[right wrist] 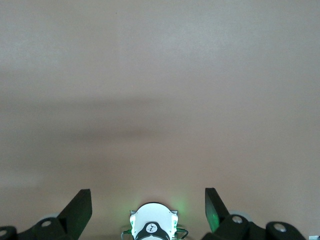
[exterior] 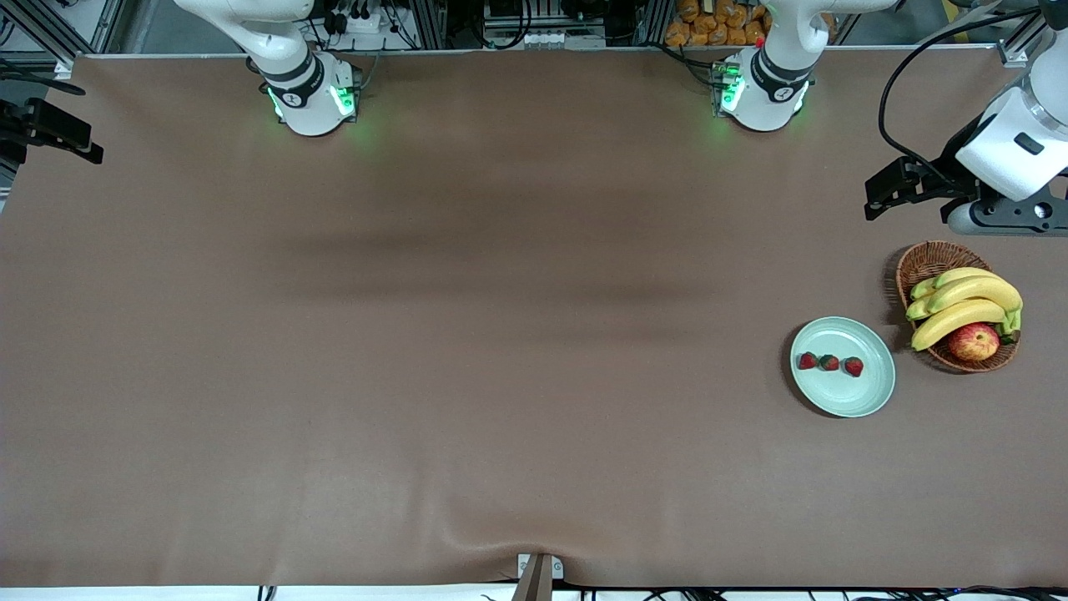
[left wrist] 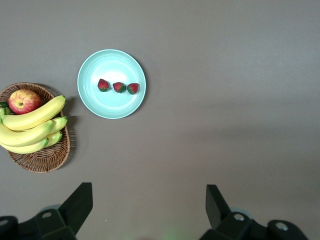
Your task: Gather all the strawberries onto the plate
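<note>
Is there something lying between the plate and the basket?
No. The front view shows only a narrow strip of bare table between the plate and the basket.

1. Both arms: glossy white shells, each with a rounded base ringed by a black band and lit by green lamps; right arm base [exterior: 310,98], left arm base [exterior: 763,93].
2. Left end effector [left wrist: 150,212]: two black, wedge-shaped fingers [left wrist: 79,204] on a black body with round silver screws.
3. Right end effector [right wrist: 149,212]: identical black fingers [right wrist: 77,209].
4. A black cable [exterior: 905,71] loops beside the left arm's white wrist.
</note>
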